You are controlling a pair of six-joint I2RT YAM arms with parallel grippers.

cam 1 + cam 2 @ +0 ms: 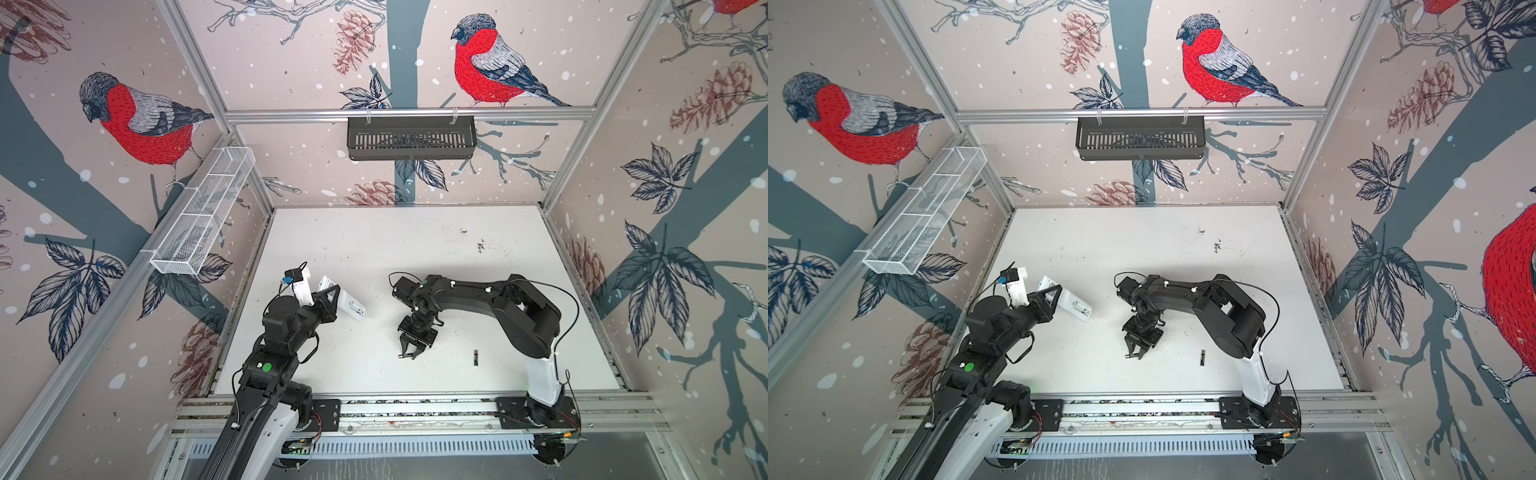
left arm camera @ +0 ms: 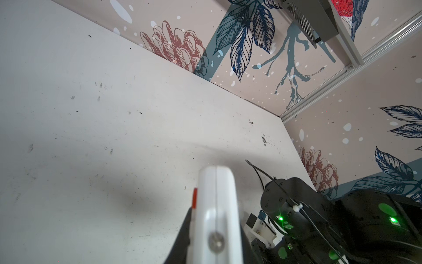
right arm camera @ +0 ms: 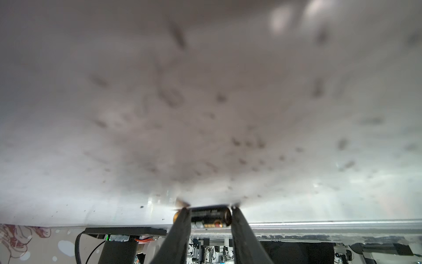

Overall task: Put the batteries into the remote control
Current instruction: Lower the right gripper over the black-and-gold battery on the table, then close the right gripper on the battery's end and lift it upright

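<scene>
While left claw (image 1: 331, 296) clamps the slim white remote control (image 1: 352, 306), right claw (image 1: 409, 353) parted astride black, gold-banded battery (image 3: 210, 216)

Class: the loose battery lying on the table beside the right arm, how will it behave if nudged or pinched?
A cylinder lying on its side on the flat table, the loose battery would probably roll if nudged across its length. Being thin, it may slip from an off-centre pinch.
</scene>
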